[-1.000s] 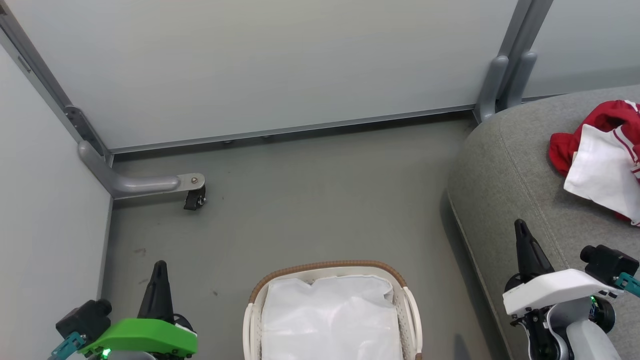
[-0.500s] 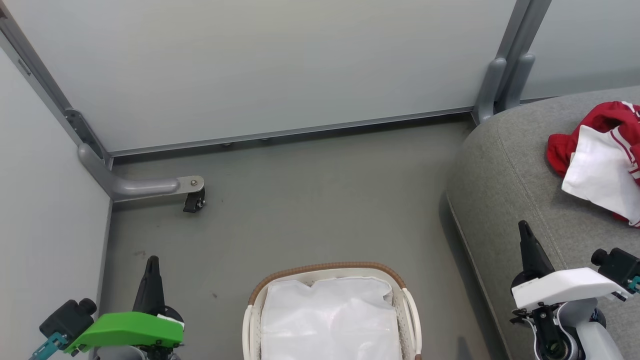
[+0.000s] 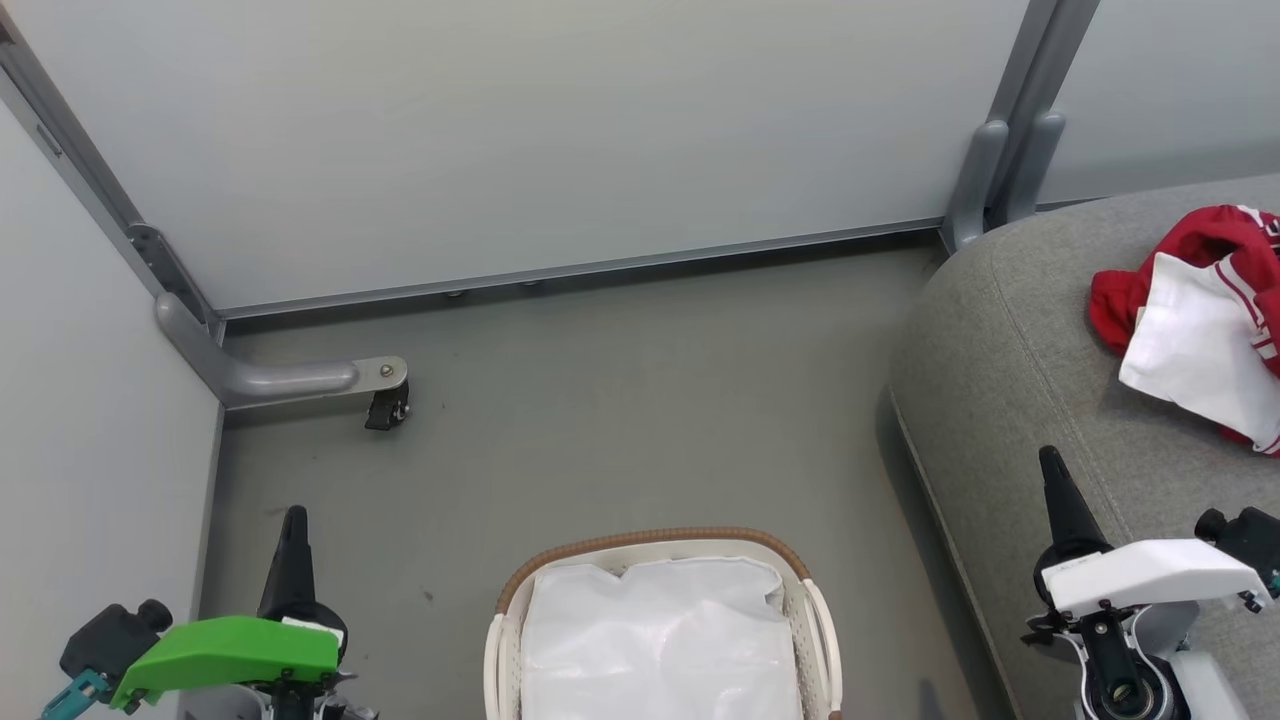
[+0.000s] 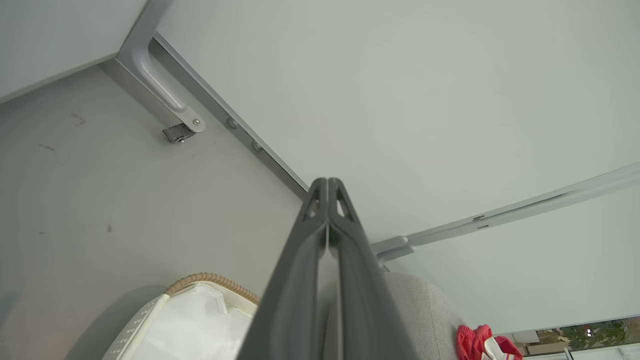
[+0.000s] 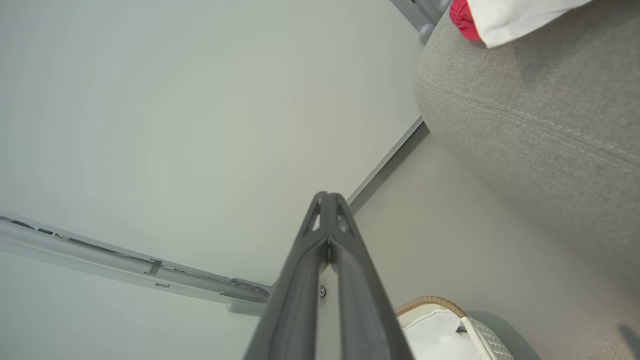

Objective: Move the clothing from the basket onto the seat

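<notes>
Head view: red clothing (image 3: 1195, 325) on grey seat (image 3: 1010, 400)

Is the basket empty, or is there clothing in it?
Empty as far as it shows: the basket holds just its white liner; the red clothing lies on the seat.

Basket (image 3: 650, 541) x1, seat (image 3: 1010, 370) x1, clothing heap (image 3: 1185, 330) x1.

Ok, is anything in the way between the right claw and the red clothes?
Nothing visible is. The right gripper, shut, sits by the near edge of the seat. Just bare grey cushion lies between it and the clothing, which already rests on the seat.
</notes>
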You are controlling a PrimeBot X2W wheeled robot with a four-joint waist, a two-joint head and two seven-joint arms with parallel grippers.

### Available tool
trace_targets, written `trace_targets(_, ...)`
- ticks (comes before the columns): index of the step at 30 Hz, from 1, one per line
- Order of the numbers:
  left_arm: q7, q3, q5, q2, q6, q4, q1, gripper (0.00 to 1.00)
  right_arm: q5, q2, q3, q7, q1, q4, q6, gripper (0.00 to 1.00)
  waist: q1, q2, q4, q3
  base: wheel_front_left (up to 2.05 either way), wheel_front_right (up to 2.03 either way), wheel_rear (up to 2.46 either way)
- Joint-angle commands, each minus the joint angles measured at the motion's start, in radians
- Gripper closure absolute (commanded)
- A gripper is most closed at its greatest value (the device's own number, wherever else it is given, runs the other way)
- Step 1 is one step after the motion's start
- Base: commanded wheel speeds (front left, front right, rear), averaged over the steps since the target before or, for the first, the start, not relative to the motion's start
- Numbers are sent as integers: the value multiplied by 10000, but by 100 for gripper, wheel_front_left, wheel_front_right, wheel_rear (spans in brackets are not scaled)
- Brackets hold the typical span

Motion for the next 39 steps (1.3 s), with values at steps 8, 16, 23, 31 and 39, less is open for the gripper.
trace_targets(8,263,152,-994,105,-18,-193,-306,100,1058,-72,-79,268,17,-180,-4,100,0,0,-19,-40,0,0,0)
trace_targets(16,472,259,-1752,104,-21,-235,-357,100,1887,-74,-121,482,37,-213,-5,100,0,0,-37,-79,0,0,0)
trace_targets(23,654,334,-2349,101,-22,-267,-401,100,2538,-78,-154,646,60,-238,-6,100,0,0,-52,-111,0,0,0)
trace_targets(31,839,426,-2994,96,-24,-305,-429,100,3260,-80,-186,831,86,-267,-5,100,0,0,-69,-149,0,0,0)
trace_targets(39,1021,523,-3597,89,-26,-342,-469,100,3930,-83,-215,1008,109,-290,-6,100,0,0,-87,-187,0,0,0)
